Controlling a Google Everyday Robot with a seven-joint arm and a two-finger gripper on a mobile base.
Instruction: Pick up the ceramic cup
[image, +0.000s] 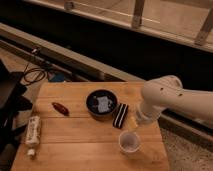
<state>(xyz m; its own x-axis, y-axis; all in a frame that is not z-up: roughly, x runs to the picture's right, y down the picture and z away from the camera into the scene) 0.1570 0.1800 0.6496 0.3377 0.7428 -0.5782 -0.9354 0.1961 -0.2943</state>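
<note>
The ceramic cup (129, 142) is small, white and handleless. It stands upright on the wooden table (75, 135) near the front right corner. My white arm (165, 100) reaches in from the right and bends down over the table's right side. My gripper (133, 125) hangs at its lower end, just above and slightly behind the cup's rim. It holds nothing that I can see.
A black round bowl (101, 104) with something pale inside sits mid-table. A black-and-white packet (120, 115) lies right of it, close behind the cup. A red-brown object (60, 107) and a white tube (33, 131) lie at the left. Cables (34, 75) lie on the floor beyond.
</note>
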